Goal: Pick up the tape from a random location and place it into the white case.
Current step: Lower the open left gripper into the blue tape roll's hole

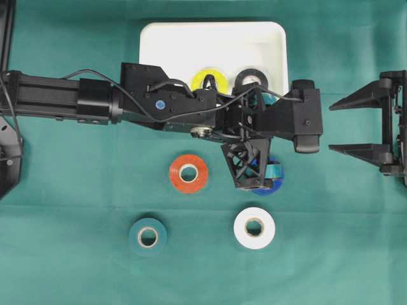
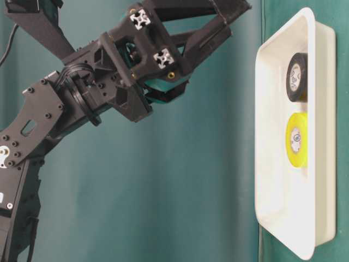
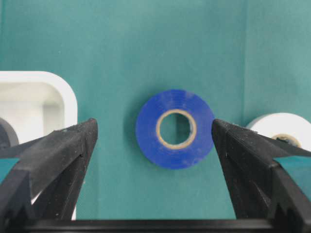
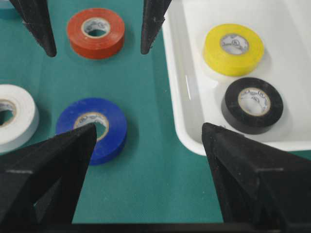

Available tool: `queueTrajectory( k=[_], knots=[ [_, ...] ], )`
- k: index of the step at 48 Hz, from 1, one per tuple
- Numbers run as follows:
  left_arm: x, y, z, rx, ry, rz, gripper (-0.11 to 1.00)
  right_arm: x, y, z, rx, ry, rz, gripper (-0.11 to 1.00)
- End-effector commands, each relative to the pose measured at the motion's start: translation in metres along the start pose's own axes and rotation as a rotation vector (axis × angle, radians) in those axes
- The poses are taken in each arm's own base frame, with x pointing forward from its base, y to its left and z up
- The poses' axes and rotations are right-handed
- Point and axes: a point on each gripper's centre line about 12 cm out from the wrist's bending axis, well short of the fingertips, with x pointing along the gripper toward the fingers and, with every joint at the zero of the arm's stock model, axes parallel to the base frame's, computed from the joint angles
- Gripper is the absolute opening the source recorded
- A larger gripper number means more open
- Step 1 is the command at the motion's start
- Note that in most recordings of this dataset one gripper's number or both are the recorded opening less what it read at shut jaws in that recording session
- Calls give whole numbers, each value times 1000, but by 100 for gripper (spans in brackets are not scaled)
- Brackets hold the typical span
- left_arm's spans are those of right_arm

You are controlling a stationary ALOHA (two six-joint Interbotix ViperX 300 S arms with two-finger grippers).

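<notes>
Left gripper (image 3: 155,141): fingers wide apart, empty, poised over the blue tape roll (image 3: 175,128), which shows centred between them in the wrist view; no contact visible.
Right gripper (image 1: 356,126): at the right edge of the table, fingers spread, holding nothing.
Blue tape roll: flat on the green cloth (image 1: 76,267) near the middle of the table, just outside the near rim of the white case (image 1: 213,38); half hidden under the left arm from overhead.
White case: at the far edge of the table, centre; a yellow tape roll (image 4: 233,49) and a black tape roll (image 4: 252,105) lie flat inside it, side by side and close together.
Orange tape roll (image 1: 188,173): on the cloth, left of the blue one, apart from it.
White tape roll (image 1: 254,227): toward the near edge, just in front of the blue roll.
Teal tape roll (image 1: 147,236): toward the near edge, left of the white roll, well apart from it.
</notes>
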Motion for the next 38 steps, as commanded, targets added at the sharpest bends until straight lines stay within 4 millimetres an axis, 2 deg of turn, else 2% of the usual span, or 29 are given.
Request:
queueTrajectory(
  k=[1, 19, 38],
  knots=[
    [-14, 0, 12, 2, -43, 1, 96, 0, 1, 10, -3, -24, 3, 84],
    [-13, 0, 9, 1, -37, 1, 96, 0, 1, 10, -3, -23, 3, 84],
    [6, 0, -3, 1, -12, 1, 96, 0, 1, 10, -3, -23, 3, 84]
  ],
)
